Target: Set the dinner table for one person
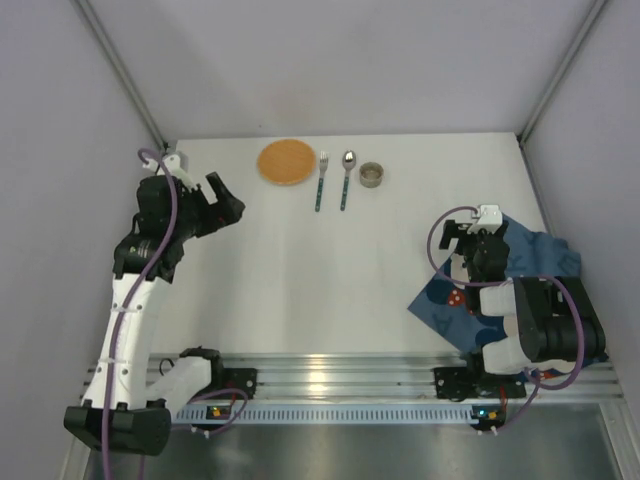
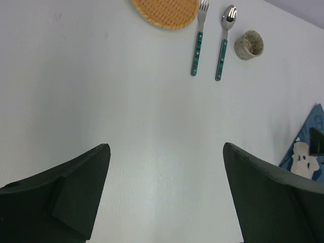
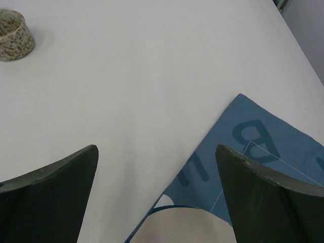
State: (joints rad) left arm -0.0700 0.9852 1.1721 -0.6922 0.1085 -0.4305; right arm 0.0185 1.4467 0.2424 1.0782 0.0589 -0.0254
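The dinner table (image 1: pixel 300 280) is a white top. Along its far edge lie a round orange woven plate (image 1: pixel 285 161), a green-handled fork (image 1: pixel 322 181), a matching spoon (image 1: pixel 346 180) and a small speckled cup (image 1: pixel 372 176). My left gripper (image 1: pixel 224 198) hangs open above the table's left side, holding nothing. From its wrist I see the plate (image 2: pixel 167 10), fork (image 2: pixel 198 44), spoon (image 2: pixel 224 41) and cup (image 2: pixel 249 44) ahead. My right gripper (image 1: pixel 468 236) is open over the far left edge of a dark blue placemat (image 1: pixel 535 262), which is rumpled under that arm.
The aluminium rail (image 1: pixel 340 375) runs along the near edge with both arm bases on it. Grey walls close in the left, right and far sides. In the right wrist view the placemat's edge (image 3: pixel 253 152) lies between the open fingers, with the cup (image 3: pixel 15 35) far left.
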